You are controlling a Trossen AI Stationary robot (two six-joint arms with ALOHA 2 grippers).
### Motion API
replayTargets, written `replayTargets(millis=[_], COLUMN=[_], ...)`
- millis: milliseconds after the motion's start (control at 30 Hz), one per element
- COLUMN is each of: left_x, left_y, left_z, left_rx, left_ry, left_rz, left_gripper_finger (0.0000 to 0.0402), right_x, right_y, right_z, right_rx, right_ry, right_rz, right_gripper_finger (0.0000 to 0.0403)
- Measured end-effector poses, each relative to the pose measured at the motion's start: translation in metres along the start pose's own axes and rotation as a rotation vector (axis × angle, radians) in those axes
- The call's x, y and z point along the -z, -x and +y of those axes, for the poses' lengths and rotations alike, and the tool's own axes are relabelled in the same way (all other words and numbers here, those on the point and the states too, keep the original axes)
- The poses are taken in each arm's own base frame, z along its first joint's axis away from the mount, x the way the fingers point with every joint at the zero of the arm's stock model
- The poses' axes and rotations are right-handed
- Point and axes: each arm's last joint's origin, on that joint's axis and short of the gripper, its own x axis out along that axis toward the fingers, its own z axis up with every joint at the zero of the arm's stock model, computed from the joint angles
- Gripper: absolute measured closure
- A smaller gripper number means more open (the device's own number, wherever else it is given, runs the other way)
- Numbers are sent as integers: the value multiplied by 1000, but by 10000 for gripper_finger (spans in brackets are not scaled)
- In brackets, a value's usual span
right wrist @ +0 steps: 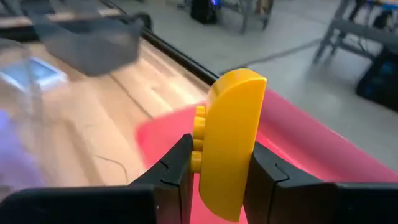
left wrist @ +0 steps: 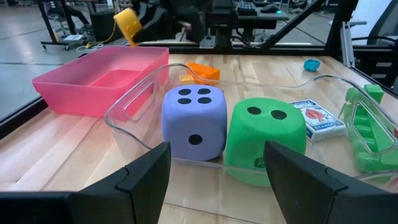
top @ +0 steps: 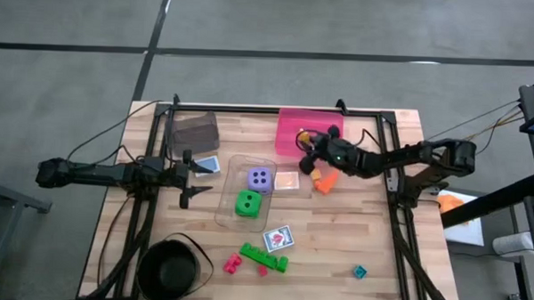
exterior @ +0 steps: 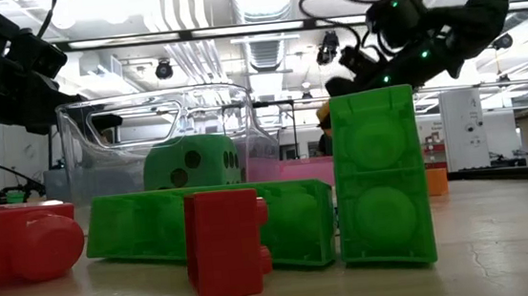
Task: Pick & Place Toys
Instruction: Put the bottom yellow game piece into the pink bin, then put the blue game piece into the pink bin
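My right fingers (right wrist: 214, 171) pinched the yellow brick (right wrist: 229, 140) above the pink bin (top: 290, 126); I should have lowered before releasing. Left fingers (left wrist: 214, 180) waited parted, empty.

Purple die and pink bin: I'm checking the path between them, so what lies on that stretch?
In the high view, a small picture card lies between the purple die and the pink bin, just outside the clear bin.

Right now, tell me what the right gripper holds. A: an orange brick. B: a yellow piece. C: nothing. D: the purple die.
B: the right gripper has its fingers clamped on a yellow piece, held over the pink bin.
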Motion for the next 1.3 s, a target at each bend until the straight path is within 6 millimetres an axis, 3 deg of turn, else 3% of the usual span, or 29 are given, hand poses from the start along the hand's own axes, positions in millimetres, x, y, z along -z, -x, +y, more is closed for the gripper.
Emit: replayTargets(millis=[267, 800, 1033, 1300], left_x=[0, 0, 0, 0], left_y=[0, 0, 0, 0], left_z=[0, 0, 0, 0], left_rx=[0, 0, 0, 1], left_ry=[0, 1, 3, 3], left_rz=[1, 1, 2, 2], left_gripper_finger=[144, 144, 144, 144], right_x=[7, 13, 13, 13], right_y=[-7, -6, -6, -6], right_z=[-12, -16, -16, -16], right_rx=[70, 143, 155, 157], right_ry=[-29, -6, -30, -45], right_rz=[172, 250, 247, 246], right_gripper_finger=[315, 314, 240, 204])
